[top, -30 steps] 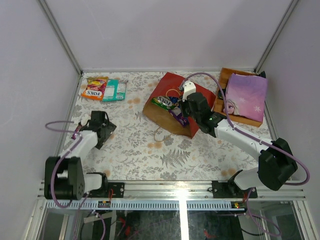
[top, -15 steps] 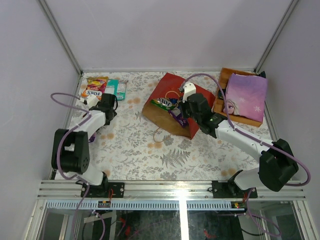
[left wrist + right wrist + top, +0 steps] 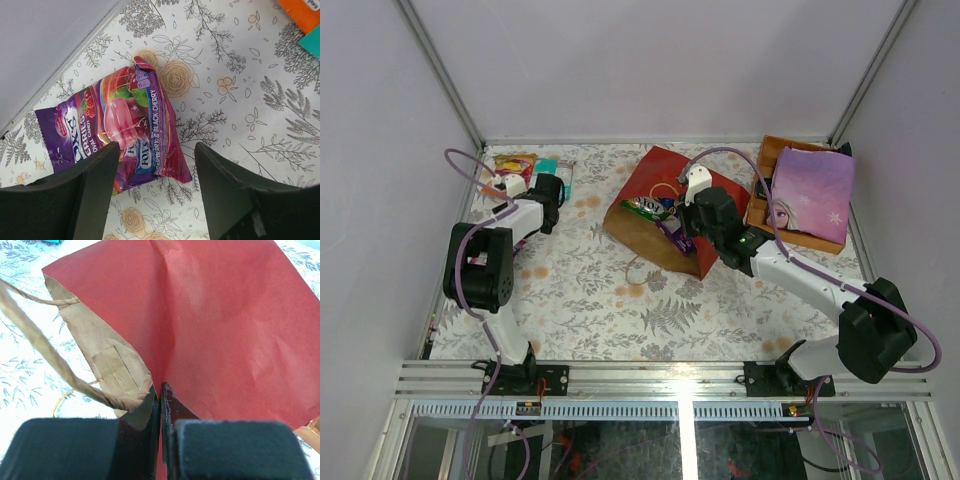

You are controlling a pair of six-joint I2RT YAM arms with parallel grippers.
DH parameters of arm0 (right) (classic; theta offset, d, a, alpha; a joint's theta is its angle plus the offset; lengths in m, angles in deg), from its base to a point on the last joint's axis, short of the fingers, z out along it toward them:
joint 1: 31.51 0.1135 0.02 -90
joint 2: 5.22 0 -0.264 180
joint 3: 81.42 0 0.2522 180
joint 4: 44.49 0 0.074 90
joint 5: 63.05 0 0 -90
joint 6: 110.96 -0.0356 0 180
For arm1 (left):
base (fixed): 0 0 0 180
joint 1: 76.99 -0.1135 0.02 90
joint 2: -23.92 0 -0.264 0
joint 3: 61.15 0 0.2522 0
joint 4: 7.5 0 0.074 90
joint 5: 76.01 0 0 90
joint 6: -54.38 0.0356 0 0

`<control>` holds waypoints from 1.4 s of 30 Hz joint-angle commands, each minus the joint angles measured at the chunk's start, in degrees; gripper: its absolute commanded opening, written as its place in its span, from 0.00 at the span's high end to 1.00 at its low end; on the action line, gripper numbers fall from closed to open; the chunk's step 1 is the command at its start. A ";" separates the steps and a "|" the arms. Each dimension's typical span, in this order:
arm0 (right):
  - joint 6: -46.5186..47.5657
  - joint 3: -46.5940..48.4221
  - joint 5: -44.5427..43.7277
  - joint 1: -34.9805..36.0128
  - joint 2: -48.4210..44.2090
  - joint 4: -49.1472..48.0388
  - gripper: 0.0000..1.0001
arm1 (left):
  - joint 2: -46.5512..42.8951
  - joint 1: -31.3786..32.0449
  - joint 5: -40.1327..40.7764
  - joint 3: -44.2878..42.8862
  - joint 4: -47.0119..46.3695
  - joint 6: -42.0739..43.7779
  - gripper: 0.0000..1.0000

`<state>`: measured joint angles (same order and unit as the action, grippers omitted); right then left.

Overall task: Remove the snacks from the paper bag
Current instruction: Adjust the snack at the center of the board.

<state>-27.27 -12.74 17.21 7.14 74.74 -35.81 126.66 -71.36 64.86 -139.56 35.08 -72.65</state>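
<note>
Snacks (image 3: 650,207), green and purple, lay in the mouth of the bag (image 3: 655,170), which was tipped on its side mid-table. An orange pack (image 3: 512,160) and a teal pack (image 3: 548,166) lay on the table (image 3: 620,310) at far left. Left gripper (image 3: 156,150) hung over a purple Fox's packet (image 3: 125,125) lying flat there, its jaws apart astride the packet and not gripping. Right gripper (image 3: 160,390) had its jaws pinched tight on the bag's rim, beside a handle (image 3: 50,357).
</note>
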 commanded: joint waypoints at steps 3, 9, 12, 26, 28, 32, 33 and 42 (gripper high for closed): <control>-1.41 0.33 2.88 0.24 -2.36 -3.45 1.00 | 4.94 0.17 3.76 -2.76 0.80 3.23 0.40; -1.41 0.29 2.72 0.19 -2.12 -3.53 1.00 | 7.35 0.20 3.80 -3.81 0.71 3.31 0.48; -1.38 0.32 2.71 0.16 -1.95 -3.53 1.00 | 8.08 0.02 3.95 -4.19 0.55 3.03 0.49; -1.01 0.51 2.49 0.19 -1.57 -3.47 1.00 | 9.31 -1.25 4.10 -4.53 -0.34 1.30 0.78; -1.05 0.57 2.38 0.18 -1.57 -3.40 1.00 | 9.48 -1.48 4.20 -4.74 -0.34 1.06 0.78; -0.89 0.60 2.23 0.19 -1.48 -3.35 1.00 | 9.67 -1.92 4.60 -6.18 -0.51 1.03 0.99; -0.85 0.62 2.17 0.15 -1.48 -3.36 1.00 | 9.74 -2.03 4.51 -6.72 -0.52 1.08 1.00; -0.57 1.02 2.07 0.19 -1.13 -2.78 1.00 | 14.05 -4.07 4.74 -15.42 -1.17 3.70 1.00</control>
<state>-27.27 -12.90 17.48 7.10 74.74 -36.14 138.48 -74.21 66.52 -150.31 35.51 -70.31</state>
